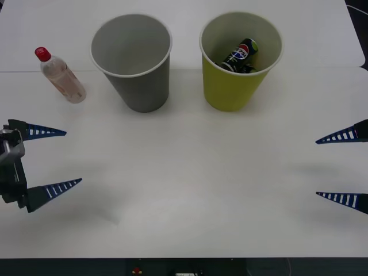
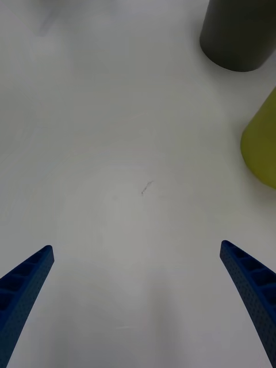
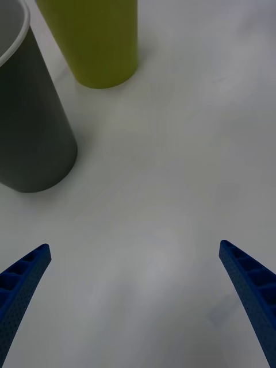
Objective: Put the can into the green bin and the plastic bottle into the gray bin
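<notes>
While the left claw gapes, the plastic bottle (upright) stands beyond it.

The front camera sits high above the arms, looking forward and down on the whole white tabletop, with the gray bin at 11 o'clock and the green bin at 1 o'clock. Each wrist camera rides behind its own end effector, well above the surface (fingertips at the frame's lower corners). Both wrist views share the two bins' lower walls with the front view.
</notes>
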Available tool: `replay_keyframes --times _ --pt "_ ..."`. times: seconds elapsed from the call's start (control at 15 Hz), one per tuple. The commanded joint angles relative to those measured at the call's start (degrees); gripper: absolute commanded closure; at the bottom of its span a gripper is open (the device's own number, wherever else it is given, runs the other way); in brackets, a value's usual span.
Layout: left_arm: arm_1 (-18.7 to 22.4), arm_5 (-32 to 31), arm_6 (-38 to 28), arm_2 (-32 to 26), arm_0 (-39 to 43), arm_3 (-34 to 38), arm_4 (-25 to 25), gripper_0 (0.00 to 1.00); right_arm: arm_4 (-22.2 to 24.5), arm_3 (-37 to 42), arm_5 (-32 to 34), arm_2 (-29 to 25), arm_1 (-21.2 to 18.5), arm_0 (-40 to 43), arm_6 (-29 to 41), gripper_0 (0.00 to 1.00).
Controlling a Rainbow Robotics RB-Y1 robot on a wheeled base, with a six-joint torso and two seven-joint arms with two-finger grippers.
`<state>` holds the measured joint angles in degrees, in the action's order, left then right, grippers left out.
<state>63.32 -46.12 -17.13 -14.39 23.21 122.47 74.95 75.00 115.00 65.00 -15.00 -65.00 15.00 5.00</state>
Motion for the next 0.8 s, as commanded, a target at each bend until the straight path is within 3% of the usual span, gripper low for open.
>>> replay_keyframes --times 0.07,0.27,0.4,0.53,0.8 --pt "0.1 7.6 -5.7 2.3 2.0 0.0 -1.4 0.00 0.0 0.0 0.0 0.0 0.0 0.0 0.0 0.00" --pt "1.2 21.7 -7.8 8.1 3.7 -0.1 -4.2 0.00 0.0 0.0 0.0 0.0 0.0 0.0 0.0 0.00" --pt "2.0 27.8 -8.3 11.5 3.5 -1.1 -8.6 0.00 0.0 0.0 0.0 0.0 0.0 0.0 0.0 0.00" --pt "2.3 32.1 -8.2 14.7 2.5 -2.4 -14.0 0.00 0.0 0.0 0.0 0.0 0.0 0.0 0.0 0.00" --pt "2.3 37.3 -8.4 18.6 -0.4 -5.2 -18.6 0.00 0.0 0.0 0.0 0.0 0.0 0.0 0.0 0.00"
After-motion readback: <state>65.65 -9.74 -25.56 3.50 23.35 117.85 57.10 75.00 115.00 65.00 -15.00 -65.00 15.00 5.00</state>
